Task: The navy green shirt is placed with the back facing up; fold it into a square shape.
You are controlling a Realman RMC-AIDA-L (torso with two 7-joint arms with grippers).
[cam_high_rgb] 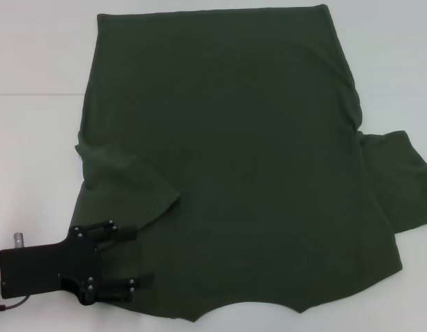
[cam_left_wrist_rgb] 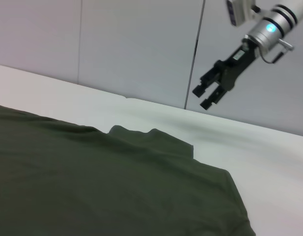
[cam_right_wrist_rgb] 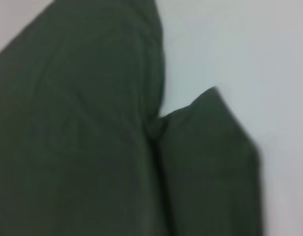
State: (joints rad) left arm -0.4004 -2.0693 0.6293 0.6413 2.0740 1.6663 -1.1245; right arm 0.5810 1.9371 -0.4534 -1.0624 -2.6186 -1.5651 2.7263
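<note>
Navy green shirt (cam_high_rgb: 248,159) spread flat on white table (cam_high_rgb: 33,138), left sleeve folded inward, left gripper (cam_high_rgb: 140,257) apart over its near-left edge, right gripper (cam_left_wrist_rgb: 206,97) raised, apart, clear of cloth.

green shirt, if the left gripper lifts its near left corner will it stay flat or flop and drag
Probably flop: the navy green shirt lies limp on the white table, with soft wrinkles and one sleeve already folded over its body. Being so much larger than the left gripper, whose open fingers sit at its edge, most of the cloth would likely stay down and drag. It seems unlikely to slide freely.
</note>
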